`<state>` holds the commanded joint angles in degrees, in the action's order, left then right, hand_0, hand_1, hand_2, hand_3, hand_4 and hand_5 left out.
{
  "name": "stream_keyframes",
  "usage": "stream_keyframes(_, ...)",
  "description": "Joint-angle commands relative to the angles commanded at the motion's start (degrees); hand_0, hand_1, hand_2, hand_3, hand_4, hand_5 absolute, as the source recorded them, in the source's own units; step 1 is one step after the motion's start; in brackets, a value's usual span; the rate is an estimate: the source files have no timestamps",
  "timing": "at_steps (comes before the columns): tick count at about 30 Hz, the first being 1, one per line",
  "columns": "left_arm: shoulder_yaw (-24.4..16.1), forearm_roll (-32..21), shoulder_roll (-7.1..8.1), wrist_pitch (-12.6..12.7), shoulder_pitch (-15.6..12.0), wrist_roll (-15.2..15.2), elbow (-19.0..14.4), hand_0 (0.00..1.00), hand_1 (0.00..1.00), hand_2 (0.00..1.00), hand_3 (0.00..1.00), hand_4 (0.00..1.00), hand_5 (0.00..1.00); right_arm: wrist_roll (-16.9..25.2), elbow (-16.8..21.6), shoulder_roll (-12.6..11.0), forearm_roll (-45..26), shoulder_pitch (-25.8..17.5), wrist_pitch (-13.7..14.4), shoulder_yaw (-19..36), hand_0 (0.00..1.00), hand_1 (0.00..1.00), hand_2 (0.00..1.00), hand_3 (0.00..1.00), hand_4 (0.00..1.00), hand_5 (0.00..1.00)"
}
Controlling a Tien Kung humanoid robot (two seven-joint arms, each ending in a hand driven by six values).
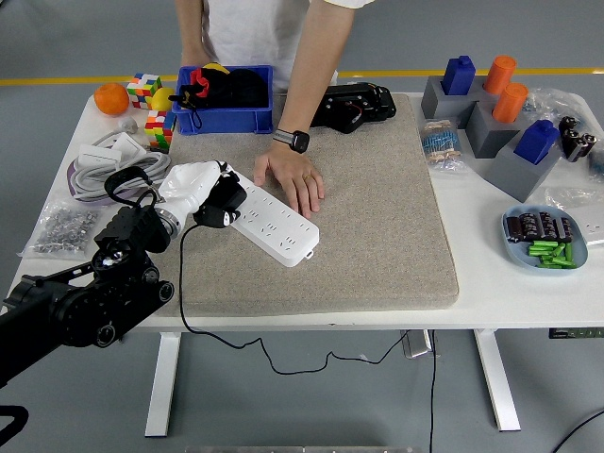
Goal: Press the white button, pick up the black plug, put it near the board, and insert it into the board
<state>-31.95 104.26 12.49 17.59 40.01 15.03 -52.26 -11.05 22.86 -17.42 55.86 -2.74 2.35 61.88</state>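
A white power strip (279,227) lies diagonally on the grey mat (377,217). My left hand (200,192), covered in white, is shut on the black plug (224,200) and holds it over the strip's upper left end. The plug's black cord (181,283) hangs down past the table's front edge. A person's hand (294,179) rests flat on the mat, touching the strip's far side. I cannot make out the white button. My right hand is out of view.
A blue bin (226,99), an orange (111,98), colour cubes (146,90) and coiled white cable (109,165) sit at the back left. A black device (354,104) lies at the mat's far edge. Grey blocks (491,127) and a blue dish (547,241) stand right.
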Motion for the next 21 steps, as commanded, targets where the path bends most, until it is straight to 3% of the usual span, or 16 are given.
stream_keyframes(21, 2.40, -0.33, -0.82, -0.39, 1.65, 0.78, 2.25, 0.267, 0.364, 0.371, 0.579, 0.639, 0.002, -0.02, 0.01, -0.07, -0.05, -0.20, 0.01, -0.21, 0.697, 0.639, 0.648, 0.590, 0.669, 0.412)
